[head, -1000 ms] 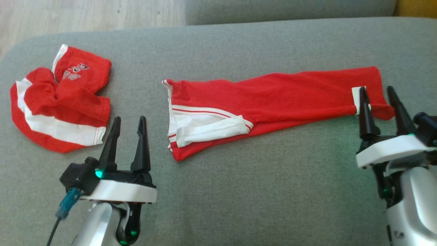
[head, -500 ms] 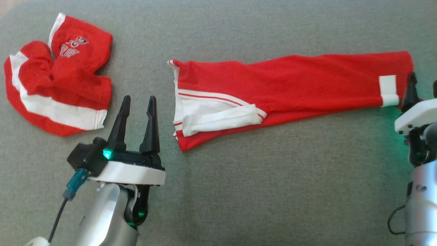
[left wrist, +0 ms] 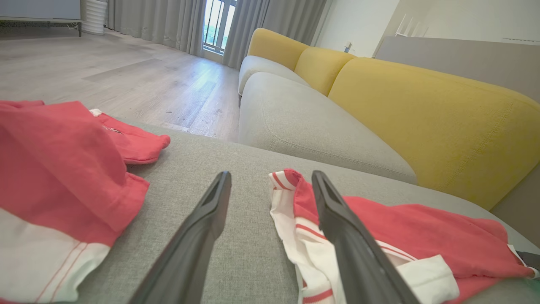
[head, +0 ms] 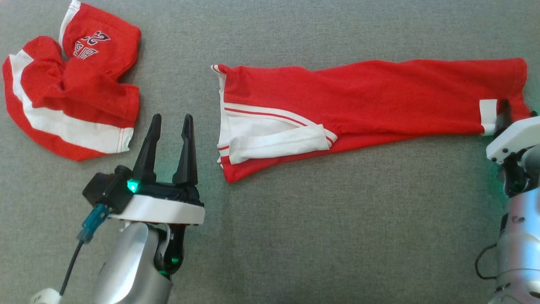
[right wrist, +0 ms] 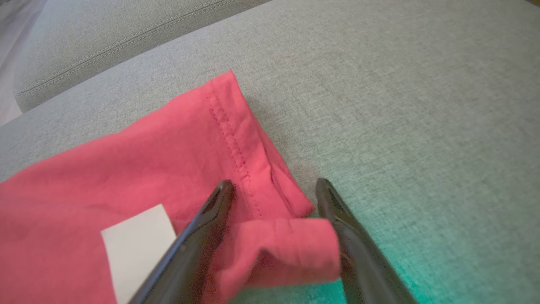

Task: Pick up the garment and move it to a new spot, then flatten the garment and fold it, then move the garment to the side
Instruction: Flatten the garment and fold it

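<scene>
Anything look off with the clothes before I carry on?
Yes. The long red garment is stretched out, but its corner at the open right pincer is rolled over itself. A second red garment lies crumpled to the left.

Home living room: yellow-and-grey sofa [left wrist: 422,122], curtains [left wrist: 168,21], wood floor [left wrist: 126,76].

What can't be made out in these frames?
- Head view: right hand fingers mostly behind its white mount, at the right edge.
- Head view: print on the crumpled garment, too small and creased to read.
- Right wrist view: rolled corner of the long garment blurred near the bottom; finger contact unclear.
</scene>
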Robot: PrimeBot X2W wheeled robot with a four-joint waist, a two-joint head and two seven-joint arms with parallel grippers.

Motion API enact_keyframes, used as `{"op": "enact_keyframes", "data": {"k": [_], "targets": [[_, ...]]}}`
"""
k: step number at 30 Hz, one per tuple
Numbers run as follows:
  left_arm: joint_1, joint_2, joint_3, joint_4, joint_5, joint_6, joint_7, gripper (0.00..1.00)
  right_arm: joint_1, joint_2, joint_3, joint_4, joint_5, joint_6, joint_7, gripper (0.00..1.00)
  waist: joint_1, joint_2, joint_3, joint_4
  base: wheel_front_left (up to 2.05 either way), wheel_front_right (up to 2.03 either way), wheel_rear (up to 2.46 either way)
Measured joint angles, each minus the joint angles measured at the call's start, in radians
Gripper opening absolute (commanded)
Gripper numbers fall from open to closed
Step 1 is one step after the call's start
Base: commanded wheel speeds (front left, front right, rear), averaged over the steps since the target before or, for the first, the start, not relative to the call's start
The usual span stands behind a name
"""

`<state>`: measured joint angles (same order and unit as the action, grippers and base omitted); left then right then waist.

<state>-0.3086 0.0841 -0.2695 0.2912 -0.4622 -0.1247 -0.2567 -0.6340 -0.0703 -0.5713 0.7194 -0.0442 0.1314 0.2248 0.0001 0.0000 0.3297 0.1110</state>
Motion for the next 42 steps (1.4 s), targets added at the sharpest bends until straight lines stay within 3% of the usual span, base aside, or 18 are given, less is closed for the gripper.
{"op": "enact_keyframes", "data": {"k": [1,2,12,19,25,31,42], "targets": [[-0.002,0.000,0.000,0.001,0.000,0.000,0.000,1.00,-0.003,0.000,0.000,0.003,0.000,0.000,0.000,0.31,0.0000,0.0000,0.000,-0.001,0.00,0.00,0.00],[-0.004,0.000,0.000,0.001,0.000,0.000,0.000,1.00,-0.005,0.000,0.001,0.005,0.002,0.000,0.000,0.00,0.0000,0.0000,0.000,-0.002,0.00,0.00,0.00],[-0.010,0.002,0.000,0.002,0.000,0.000,0.000,1.00,0.002,0.005,0.013,-0.019,0.016,0.000,-0.069,0.00,0.0000,0.0000,-0.023,-0.022,0.00,0.00,0.00],[-0.009,0.003,0.001,0.003,0.000,0.000,0.000,1.00,0.018,-0.075,-0.087,-0.045,-0.049,0.000,-0.113,0.00,-0.0001,0.0000,-0.056,-0.036,0.00,0.00,0.00],[0.004,0.006,0.003,0.010,-0.002,0.000,0.000,1.00,0.018,-0.072,-0.120,-0.048,-0.086,0.000,-0.147,0.00,-0.0001,0.0000,-0.091,-0.042,0.00,0.00,0.00],[0.037,0.006,0.012,0.018,-0.002,0.000,0.000,1.00,0.024,-0.040,-0.048,-0.059,-0.080,0.000,-0.174,0.00,-0.0001,0.0000,-0.140,-0.048,0.00,0.00,0.00],[0.098,0.005,0.023,0.023,-0.005,0.000,0.000,1.00,0.102,0.010,0.211,-0.153,0.051,0.000,-0.162,0.00,-0.0002,0.0000,-0.242,-0.045,0.00,0.00,0.00]]}}
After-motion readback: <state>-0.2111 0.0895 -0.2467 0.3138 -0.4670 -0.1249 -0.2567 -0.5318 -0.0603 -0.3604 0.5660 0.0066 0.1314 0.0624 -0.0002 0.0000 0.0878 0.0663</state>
